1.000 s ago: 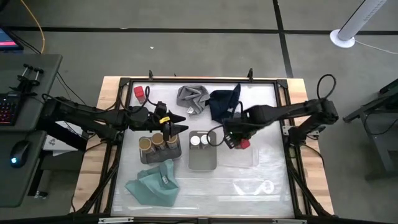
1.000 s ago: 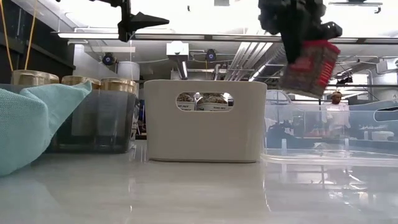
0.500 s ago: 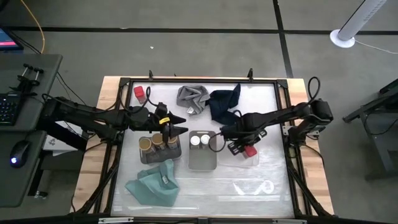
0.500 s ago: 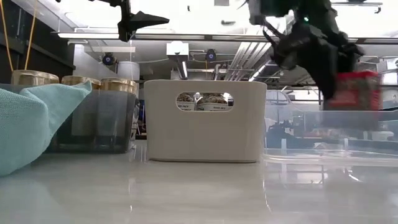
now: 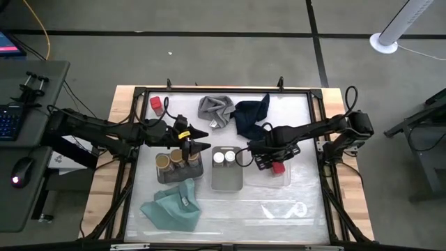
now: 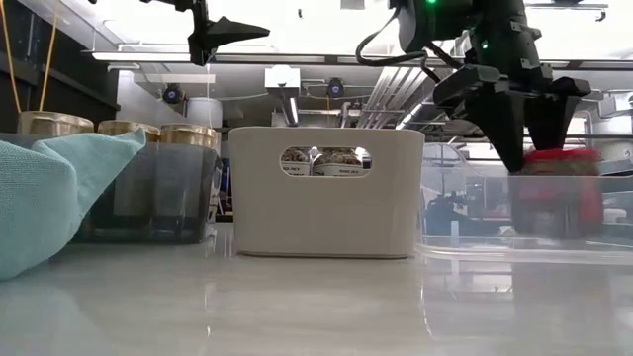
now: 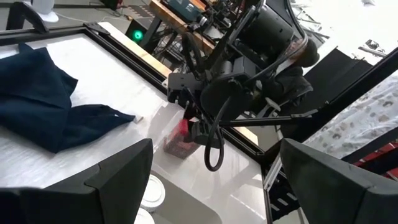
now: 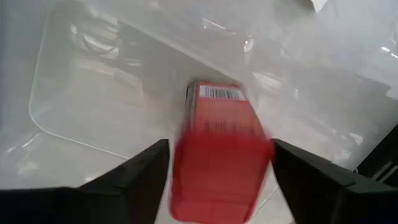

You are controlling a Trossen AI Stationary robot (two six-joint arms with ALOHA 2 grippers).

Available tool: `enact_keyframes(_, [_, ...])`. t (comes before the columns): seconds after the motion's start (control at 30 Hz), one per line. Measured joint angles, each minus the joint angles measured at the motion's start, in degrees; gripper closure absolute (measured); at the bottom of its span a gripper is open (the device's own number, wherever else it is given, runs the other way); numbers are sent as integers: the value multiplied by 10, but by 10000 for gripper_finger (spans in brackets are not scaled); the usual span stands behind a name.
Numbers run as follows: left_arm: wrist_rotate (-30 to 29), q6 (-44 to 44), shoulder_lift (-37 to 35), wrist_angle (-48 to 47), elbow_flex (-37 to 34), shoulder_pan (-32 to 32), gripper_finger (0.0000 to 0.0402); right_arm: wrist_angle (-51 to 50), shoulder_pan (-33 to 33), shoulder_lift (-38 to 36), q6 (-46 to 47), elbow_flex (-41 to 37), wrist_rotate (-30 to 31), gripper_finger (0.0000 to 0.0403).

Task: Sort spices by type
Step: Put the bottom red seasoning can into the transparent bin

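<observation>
A red squarish spice jar (image 8: pixel 219 149) stands on the floor of the clear tray (image 5: pixel 284 180); it also shows in the low view (image 6: pixel 559 193). My right gripper (image 8: pixel 217 180) hangs just above it, open, with a finger on either side of the jar's top and no contact. My left gripper (image 5: pixel 201 143) hovers open over the dark tray (image 5: pixel 162 176), which holds three tan-topped jars (image 5: pixel 175 160). Two white-topped jars (image 5: pixel 224 158) stand in the white tray (image 5: pixel 227 183). A second red jar (image 5: pixel 155 104) stands on the table at its far left.
A grey cloth (image 5: pixel 214 109) and a navy cloth (image 5: pixel 251 116) lie at the table's far side. A teal cloth (image 5: pixel 171 206) lies near the dark tray's near edge. A black frame (image 5: pixel 327 139) borders the table. The near right part of the table is bare.
My right gripper carried the red jar from beside the white tray toward the table's right and down into the clear tray, then let go. The jar has dropped from the fingers and now stands on the tray floor.
</observation>
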Motion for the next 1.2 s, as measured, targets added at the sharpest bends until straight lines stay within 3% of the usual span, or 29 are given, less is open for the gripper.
enact_keyframes(0.13, [0,4,0,0,0,0,64,0,0,0,-2,0,2,95])
enact_keyframes(0.33, [0,9,0,0,0,0,64,-34,1,0,-37,30,-2,87])
enact_keyframes(0.5, [0,9,0,-3,0,0,64,-95,14,0,-60,105,56,86])
enact_keyframes(0.63, [0,9,0,-15,0,0,64,-58,38,-1,-119,157,96,93])
enact_keyframes(0.73, [-2,6,0,-26,0,0,64,-10,63,-1,-217,167,97,125])
enact_keyframes(0.8, [-3,3,0,-28,0,0,64,-2,76,-1,-260,162,92,167])
enact_keyframes(1.0, [-4,2,0,-29,0,0,64,3,89,0,-319,114,79,376])
enact_keyframes(1.2, [-15,2,0,-28,0,0,64,25,82,0,-413,82,68,398])
